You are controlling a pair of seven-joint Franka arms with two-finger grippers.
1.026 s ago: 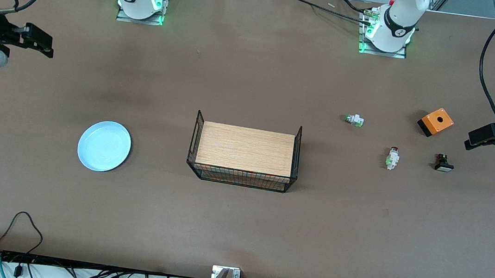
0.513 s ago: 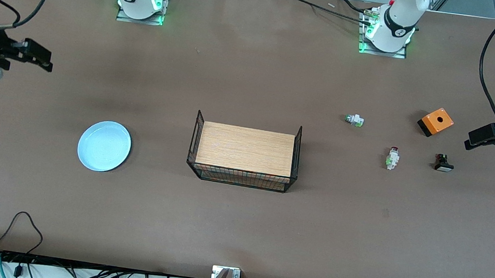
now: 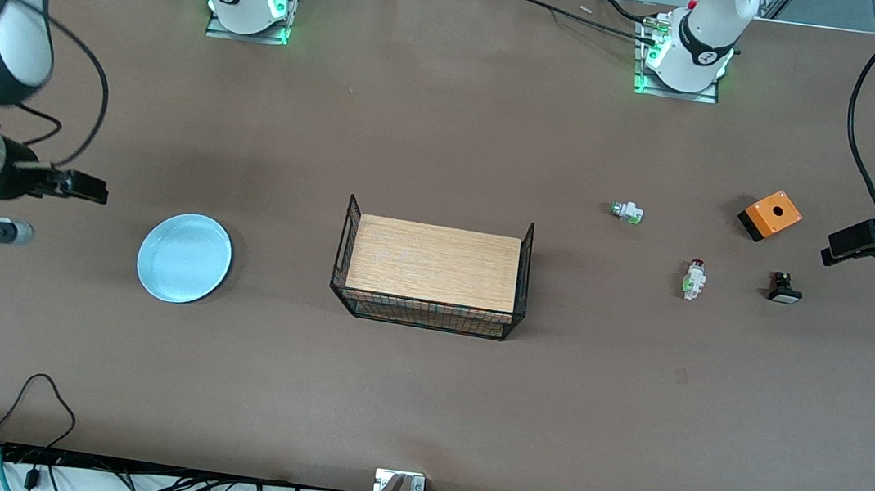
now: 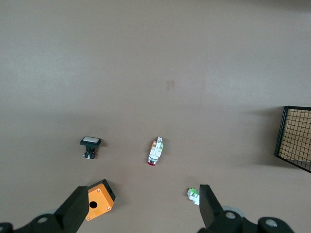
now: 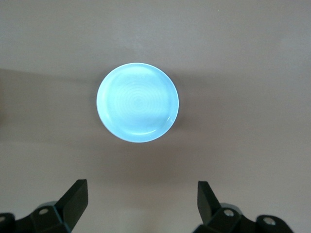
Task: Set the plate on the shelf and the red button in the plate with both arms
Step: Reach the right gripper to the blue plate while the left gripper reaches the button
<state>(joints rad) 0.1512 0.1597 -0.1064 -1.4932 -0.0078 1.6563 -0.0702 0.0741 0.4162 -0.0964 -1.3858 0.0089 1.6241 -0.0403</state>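
Note:
The pale blue plate [image 3: 184, 258] lies flat on the table toward the right arm's end; it also shows in the right wrist view [image 5: 137, 102]. My right gripper [image 3: 91, 190] is open and empty over bare table beside the plate [image 5: 141, 190]. The red button [image 3: 694, 280], white and green with a red cap, lies on its side toward the left arm's end and shows in the left wrist view [image 4: 154, 152]. My left gripper [image 3: 837, 248] is open and empty over the table's end, beside the orange box [image 4: 143, 195].
A wooden-topped wire rack [image 3: 432, 263] stands mid-table. An orange box [image 3: 770, 215], a black button with a white base [image 3: 784, 288] and a white-green part without a red cap [image 3: 627, 212] lie around the red button. Cables run along the table's front edge.
My right gripper has moved down the front view and toward the plate, and now hangs beside it. The left arm and all objects have not moved.

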